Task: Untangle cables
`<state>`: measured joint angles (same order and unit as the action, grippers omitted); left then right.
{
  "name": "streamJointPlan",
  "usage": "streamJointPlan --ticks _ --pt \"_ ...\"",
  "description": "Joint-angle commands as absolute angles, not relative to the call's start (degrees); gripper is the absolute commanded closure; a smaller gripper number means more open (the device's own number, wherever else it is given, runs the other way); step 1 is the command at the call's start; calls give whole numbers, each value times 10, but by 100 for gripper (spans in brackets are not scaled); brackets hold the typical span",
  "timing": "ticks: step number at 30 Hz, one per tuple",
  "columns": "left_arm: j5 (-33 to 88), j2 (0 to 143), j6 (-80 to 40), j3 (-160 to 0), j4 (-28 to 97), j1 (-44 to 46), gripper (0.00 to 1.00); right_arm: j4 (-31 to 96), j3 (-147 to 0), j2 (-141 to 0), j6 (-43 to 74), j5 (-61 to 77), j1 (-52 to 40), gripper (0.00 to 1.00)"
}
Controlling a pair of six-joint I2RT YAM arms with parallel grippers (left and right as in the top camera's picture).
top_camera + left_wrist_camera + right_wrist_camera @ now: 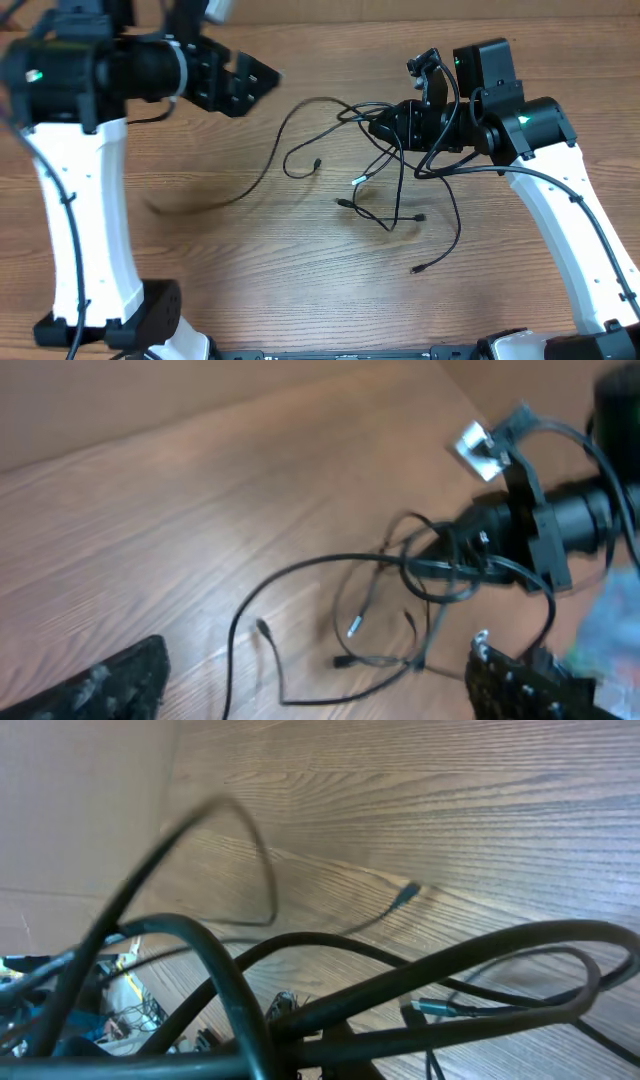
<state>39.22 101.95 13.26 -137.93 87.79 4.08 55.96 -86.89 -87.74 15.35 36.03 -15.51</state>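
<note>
Our right fingers (384, 126) are clamped on the knot of the cables (440, 565), with loose strands trailing on the counter (200, 270) beneath them. Our left fingers (110, 682) stand apart, empty, well away. Next, we judge, they must take one strand and draw it free.

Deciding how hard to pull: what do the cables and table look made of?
Cables: thin black rubbery or plastic jacket with a slight sheen, bending freely in loose loops.
Table: brown top with printed-looking wood grain, smooth and fairly matte; probably laminate or veneer, though solid wood is possible.
</note>
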Motion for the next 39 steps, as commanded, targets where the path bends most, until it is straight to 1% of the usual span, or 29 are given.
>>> streamJointPlan --ticks 1,4,8,11,14,20,22,26,27,30,31,35,39 --pt "410 1042 193 -1381 893 73 2 559 -882 -872 156 374 -158 96" --pt "416 1060 253 -1381 920 93 3 561 -882 -872 156 374 -158 96" --pt "477 1081 371 -1381 931 112 3 561 -882 -872 156 374 -158 96" --pt "496 1096 429 -1381 918 132 8 564 -882 -872 156 374 -158 96" --pt "496 1114 454 -1381 903 153 16 569 -882 -872 156 374 -158 96" --pt "496 1148 457 -1381 868 201 21 570 -882 -872 156 374 -158 96" --pt "495 1157 457 -1381 857 214 27 570 -882 -872 156 374 -158 96" --pt "491 1165 456 -1381 846 226 44 572 -882 -872 156 371 -158 96" --pt "491 1165 456 -1381 846 225 46 572 -882 -872 156 370 -158 96" --pt "491 1165 454 -1381 846 222 62 572 -882 -872 155 369 -158 95" --pt "491 1165 449 -1381 846 221 64 572 -882 -872 156 366 -158 95" --pt "486 1165 449 -1381 858 220 65 572 -882 -872 155 361 -158 95" --pt "459 1165 450 -1381 887 221 59 574 -882 -872 155 361 -158 95"
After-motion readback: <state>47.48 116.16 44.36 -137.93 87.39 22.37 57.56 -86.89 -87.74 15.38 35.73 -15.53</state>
